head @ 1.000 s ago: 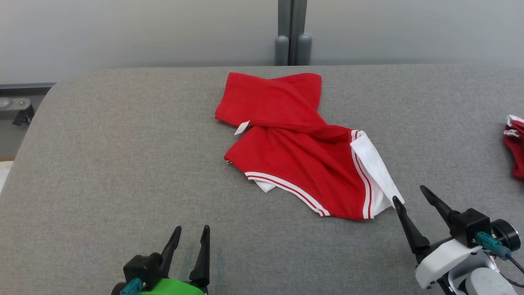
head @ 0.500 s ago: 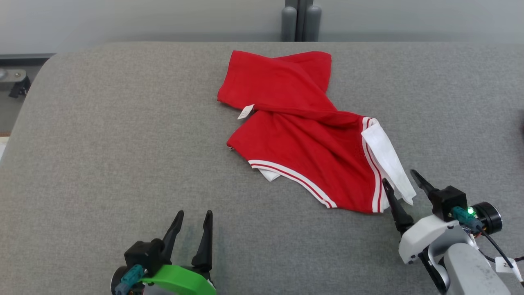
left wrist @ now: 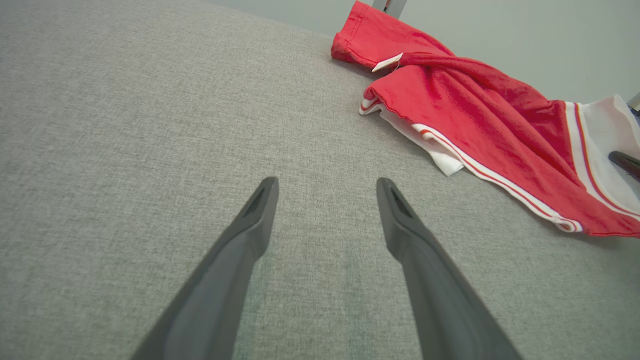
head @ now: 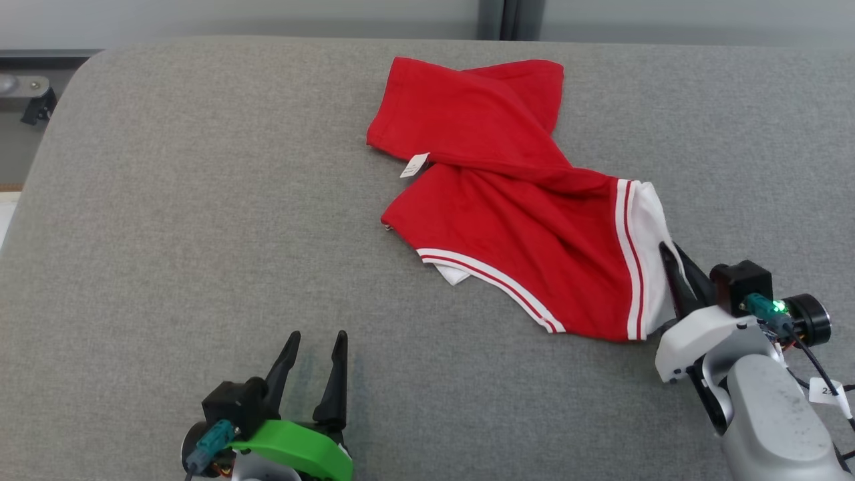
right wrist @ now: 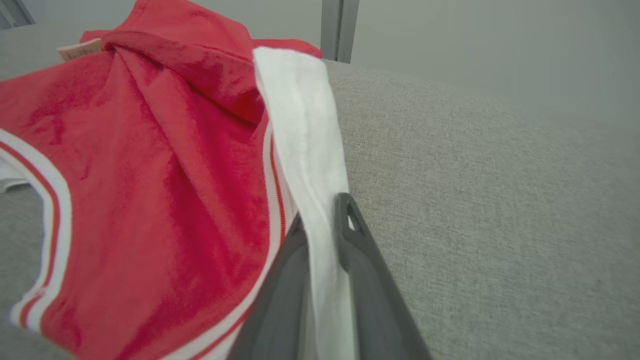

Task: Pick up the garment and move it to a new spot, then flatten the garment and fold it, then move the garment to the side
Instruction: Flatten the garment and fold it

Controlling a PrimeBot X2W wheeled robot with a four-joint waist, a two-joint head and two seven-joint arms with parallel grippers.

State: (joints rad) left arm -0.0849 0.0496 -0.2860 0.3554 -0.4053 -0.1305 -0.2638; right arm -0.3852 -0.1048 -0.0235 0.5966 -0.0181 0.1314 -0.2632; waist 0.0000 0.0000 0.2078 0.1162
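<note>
- While your right gripper (head: pixel 671 252) sits at the near-right corner of the garment (head: pixel 507 220), its fingers are squeezed together on the white band (head: pixel 651 220) there. In the right wrist view that band runs straight down between the two fingers, so it's clamped on cloth.
- Your left gripper (head: pixel 317 334) is way off to the left near the front edge. Its fingers are spread wide with nothing between them, just bare table (head: pixel 167 200) underneath, well apart from the garment.
- You've got a red garment with white-and-red striped trim, lying twisted on the gray table, right of centre and reaching toward the far edge.
- At the far end, a red flap is folded over itself, and a ridge of cloth runs diagonally across the middle down to the band.
- On the garment's left edge, a small white label (head: pixel 415 164) pokes out where the two red parts meet.
- At the near-left side, a bit of white cloth peeks out from under the striped hem (head: pixel 487 287).
- Most of it lies flat, but I can't tell whether the gripped corner is off the table.
- In the left wrist view, the garment sits up and right of your left fingers, not touching them.
</note>
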